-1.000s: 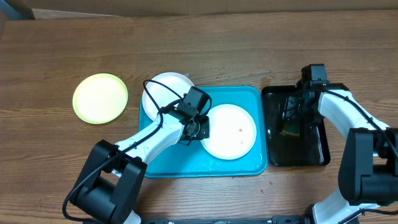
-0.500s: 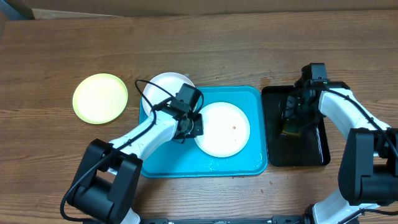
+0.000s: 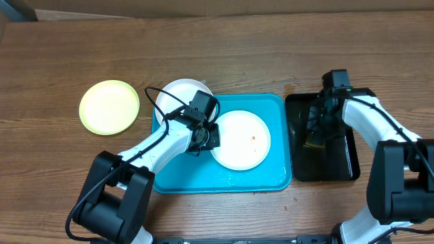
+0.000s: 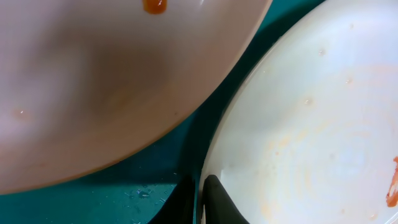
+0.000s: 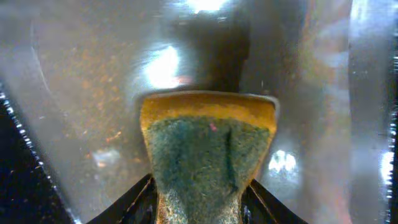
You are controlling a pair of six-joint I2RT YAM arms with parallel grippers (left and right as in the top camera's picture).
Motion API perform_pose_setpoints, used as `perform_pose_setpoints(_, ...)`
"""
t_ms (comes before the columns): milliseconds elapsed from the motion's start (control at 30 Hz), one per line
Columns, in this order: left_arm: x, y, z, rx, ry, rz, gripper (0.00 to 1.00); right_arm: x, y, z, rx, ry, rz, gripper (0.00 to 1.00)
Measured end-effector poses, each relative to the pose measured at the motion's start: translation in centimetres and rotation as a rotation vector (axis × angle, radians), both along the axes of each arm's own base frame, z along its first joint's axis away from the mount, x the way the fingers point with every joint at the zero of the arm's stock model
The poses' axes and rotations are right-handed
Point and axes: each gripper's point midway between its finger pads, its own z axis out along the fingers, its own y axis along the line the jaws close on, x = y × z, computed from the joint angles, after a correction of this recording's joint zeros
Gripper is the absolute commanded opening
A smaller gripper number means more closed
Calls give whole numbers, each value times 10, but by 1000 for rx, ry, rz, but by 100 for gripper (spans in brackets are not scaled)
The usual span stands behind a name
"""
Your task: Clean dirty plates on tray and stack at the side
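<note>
Roughly a third done, we judge. The yellow-green plate [image 3: 109, 106] lies alone on the table [image 3: 271, 54], well apart from the turquoise tray [image 3: 271, 177] on its left side. From overhead it shows no marks, and nothing is stacked on it yet.

- Central white plate [image 3: 243, 141]: flat inside the tray, with a small reddish spot on its face. The left wrist view shows faint orange streaks and a red smear, so it is not clean.
- Second white plate [image 3: 178, 93]: at the tray's far-left corner, partly over the rim and partly hidden by the arm. We see an orange drop on it in the wrist view.
- Left gripper [image 3: 207, 137]: at the central plate's left edge. Its fingers [image 4: 214, 202] are nearly closed, apparently pinching that rim.
- Right gripper [image 3: 319, 129]: over the black tray [image 3: 342, 166], clamped on a yellow-and-green sponge [image 5: 205, 155] above a wet, shiny floor.

Left to do: wipe both white plates, then stack them on the yellow-green one.
</note>
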Motion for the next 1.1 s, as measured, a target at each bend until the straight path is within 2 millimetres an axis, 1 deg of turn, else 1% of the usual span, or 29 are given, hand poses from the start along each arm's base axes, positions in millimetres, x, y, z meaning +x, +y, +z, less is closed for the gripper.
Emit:
perform_pose_setpoints(67, 0, 0, 0, 0, 0, 0, 13, 0, 5, 0, -4, -1, 16, 44)
perform_pose_setpoints(167, 0, 0, 0, 0, 0, 0, 21, -1, 12, 0, -19, -1, 41, 45)
perform_pose_setpoints(233, 1, 0, 0, -2, -3, 3, 22, -1, 14, 0, -30, -2, 52, 46)
perform_pose_setpoints(267, 1, -1, 0, -4, -5, 4, 23, -1, 14, 0, -31, -3, 53, 49)
perform_pose_setpoints(367, 3, -2, 1, -7, -13, 4, 23, -1, 14, 0, -36, -2, 49, 63)
perform_pose_setpoints(400, 3, -2, 1, -8, -14, 4, 23, -1, 14, 0, -37, -2, 48, 70)
perform_pose_setpoints(433, 3, -2, 1, -8, -14, 4, 23, -3, 14, 0, -38, 3, 57, 83)
perform_pose_setpoints(467, 4, -2, 1, -8, -15, 4, 23, -3, 14, 0, -40, 4, 50, 89)
perform_pose_setpoints(500, 4, -2, 1, -8, -15, 4, 23, -3, 14, 0, -41, 7, 51, 100)
perform_pose_setpoints(733, 3, -2, 1, -7, -12, 4, 22, -5, 13, 0, -46, 12, 49, 100)
perform_pose_setpoints(767, 3, -2, 1, -7, -12, 4, 22, -5, 13, 0, -46, 12, 49, 94)
perform_pose_setpoints(833, 3, -2, 1, -7, -12, 4, 22, -5, 13, 0, -46, 12, 45, 76)
perform_pose_setpoints(867, 3, -2, 1, -7, -12, 4, 23, -6, 12, 0, -49, 15, 51, 65)
perform_pose_setpoints(900, 3, -2, 1, -7, -12, 4, 22, -6, 12, 0, -50, 18, 50, 58)
perform_pose_setpoints(933, 3, -2, 1, -7, -12, 4, 22, -7, 11, 0, -54, 19, 47, 55)
perform_pose_setpoints(1033, 3, -2, 1, -7, -12, 4, 23, -7, 9, 0, -67, 19, 47, 49)
perform_pose_setpoints(1100, 3, -2, 1, -7, -12, 4, 23, -5, 8, 0, -71, 14, 48, 41)
